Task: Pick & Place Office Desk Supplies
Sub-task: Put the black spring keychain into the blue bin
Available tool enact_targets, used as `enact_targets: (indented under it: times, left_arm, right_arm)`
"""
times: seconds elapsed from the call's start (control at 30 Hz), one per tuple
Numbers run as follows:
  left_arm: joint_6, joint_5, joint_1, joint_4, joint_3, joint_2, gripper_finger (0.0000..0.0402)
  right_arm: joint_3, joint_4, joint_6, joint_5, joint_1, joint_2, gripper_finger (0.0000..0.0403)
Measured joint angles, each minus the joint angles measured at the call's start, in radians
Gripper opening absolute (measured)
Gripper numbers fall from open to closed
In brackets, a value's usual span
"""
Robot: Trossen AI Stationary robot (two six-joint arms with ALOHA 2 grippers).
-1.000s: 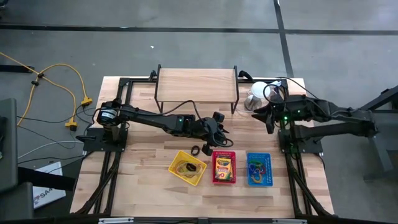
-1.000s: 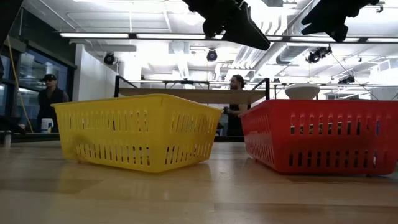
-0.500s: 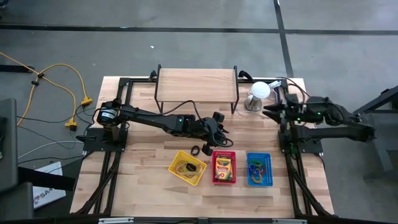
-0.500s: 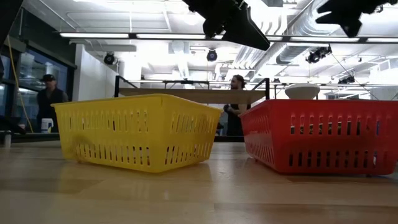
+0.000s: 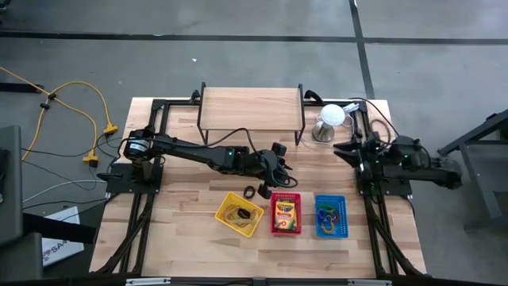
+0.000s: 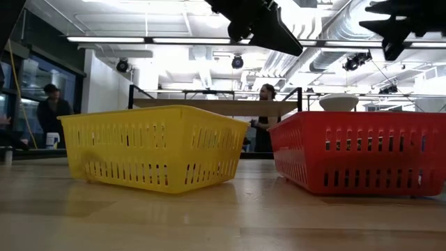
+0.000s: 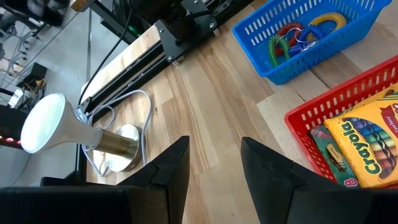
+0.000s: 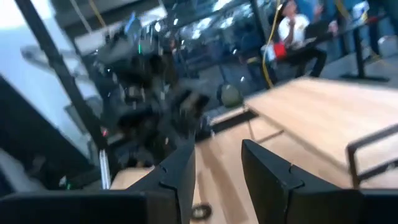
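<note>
The right gripper (image 5: 343, 149) has pulled back over the last second: from above the table's far right corner, next to the white dome lamp on its metal base (image 5: 329, 119), it has swung toward the right edge, and it now points roughly level, well above the table. Its two dark fingers stand apart with nothing between them. Judging by this, the right arm is still on the move.

The left gripper (image 5: 281, 164) has not moved. It hangs over the middle of the light wooden table (image 5: 182, 210), just behind the red plastic basket (image 5: 286, 213), fingers apart and empty.

The supplies lie sorted along the near edge: tan rubber-band loops (image 5: 237, 213) in the yellow plastic basket (image 5: 239, 214), yellow-and-green crayon boxes (image 7: 365, 146) in the red one, coloured rings (image 7: 298, 35) in the blue plastic basket (image 5: 330, 215).

One small dark ring (image 5: 250, 191) lies on bare wood between the yellow and red baskets, near the left gripper. It seems the only piece unplaced, so the task looks nearly done, and the left arm is the likelier one to take it.
</note>
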Motion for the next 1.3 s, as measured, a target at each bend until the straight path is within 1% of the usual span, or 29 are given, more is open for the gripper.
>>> enact_targets:
  times: [0.13, 0.33, 0.47, 0.67, 0.97, 1.03, 1.2, 1.3]
  left_arm:
    - [0.0, 0.0, 0.0, 0.0, 0.0, 0.0, 0.0137]
    - [0.0, 0.0, 0.0, 0.0, 0.0, 0.0, 0.0137]
    - [0.0, 0.0, 0.0, 0.0, 0.0, 0.0, 0.0137]
    - [0.0, 0.0, 0.0, 0.0, 0.0, 0.0, 0.0137]
    - [0.0, 0.0, 0.0, 0.0, 0.0, 0.0, 0.0137]
    - [0.0, 0.0, 0.0, 0.0, 0.0, 0.0, 0.0137]
    - [0.0, 0.0, 0.0, 0.0, 0.0, 0.0, 0.0137]
    - [0.0, 0.0, 0.0, 0.0, 0.0, 0.0, 0.0137]
  right_arm:
    - [-0.048, 0.062, -0.008, -0.036, 0.0, -0.001, 0.0118]
    - [-0.116, 0.13, -0.01, -0.036, 0.0, -0.002, 0.0118]
    - [-0.136, 0.125, -0.01, -0.04, 0.0, -0.001, 0.0118]
    - [-0.195, 0.175, -0.004, -0.038, 0.0, -0.002, 0.0118]
    - [-0.314, 0.309, 0.005, 0.038, 0.0, -0.003, 0.0118]
    - [-0.317, 0.321, 0.005, 0.045, 0.0, -0.002, 0.0118]
    - [-0.317, 0.311, 0.005, 0.052, 0.0, -0.002, 0.0118]
    - [-0.317, 0.273, 0.013, 0.067, 0.0, -0.001, 0.0118]
